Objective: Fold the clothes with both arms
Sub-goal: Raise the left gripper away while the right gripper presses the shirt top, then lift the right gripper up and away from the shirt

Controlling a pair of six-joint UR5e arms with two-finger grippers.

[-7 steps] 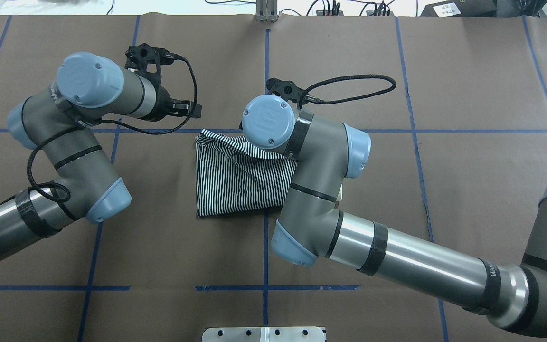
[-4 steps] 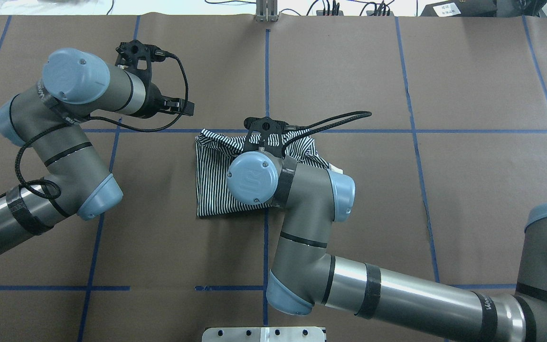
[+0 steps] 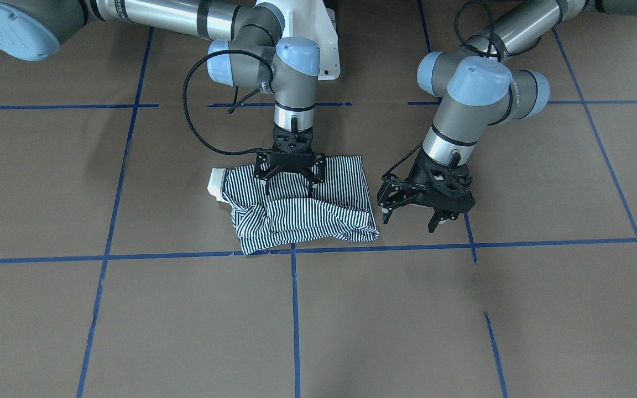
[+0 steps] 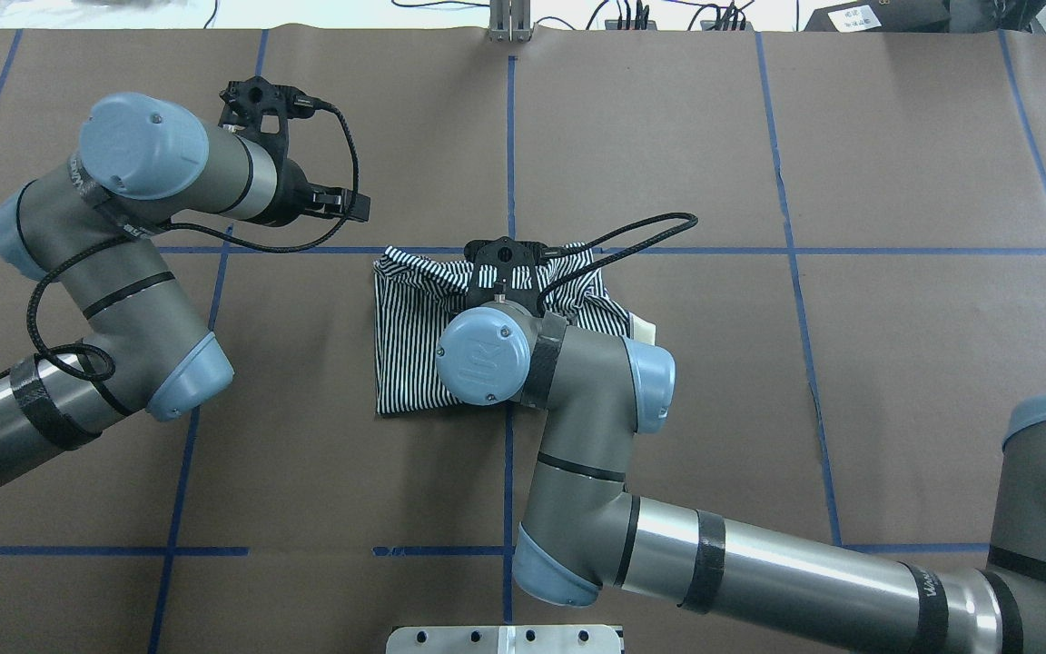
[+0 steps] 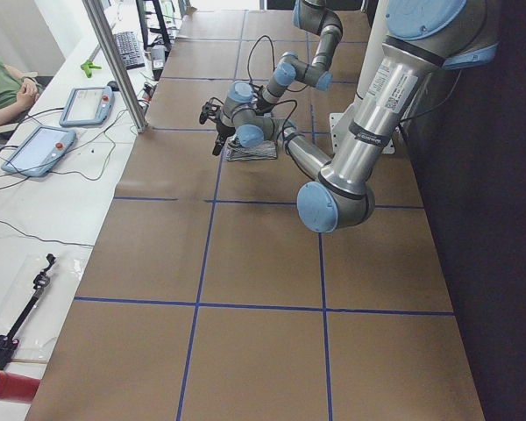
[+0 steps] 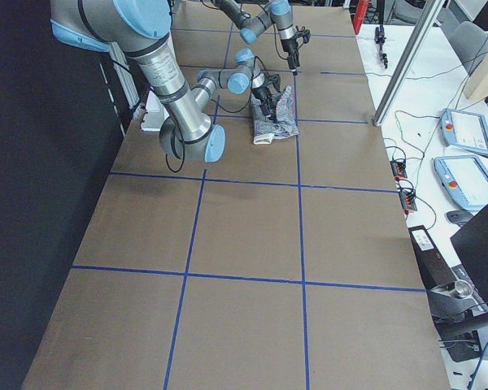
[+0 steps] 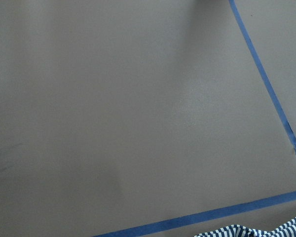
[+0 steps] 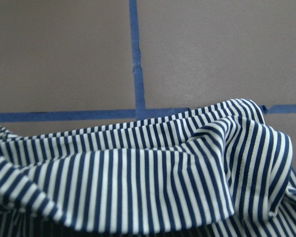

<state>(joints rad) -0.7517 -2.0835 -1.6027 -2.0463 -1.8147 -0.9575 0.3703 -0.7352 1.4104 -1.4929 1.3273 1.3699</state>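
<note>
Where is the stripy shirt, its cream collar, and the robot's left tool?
stripy shirt (image 3: 307, 218), front-facing view, middle of the rumpled striped cloth.
cream collar (image 3: 216, 182), front-facing view, plain part sticking out beside the stripes.
left tool (image 3: 408, 223), front-facing view, midway between its open fingertips.

We see a robotics lab. A wide desk (image 4: 895, 136) is covered in brown paper and marked into large squares with blue tape (image 4: 795, 251). Two industrial robot arms reach over it, a left arm (image 4: 123, 300) and a right arm (image 4: 759, 554). Alongside runs a white side bench (image 5: 66, 210) holding two teach pendants (image 5: 88, 105). An aluminium post (image 5: 114, 66) rises at its edge. A seated person (image 5: 0, 83) is partly visible there.
</note>
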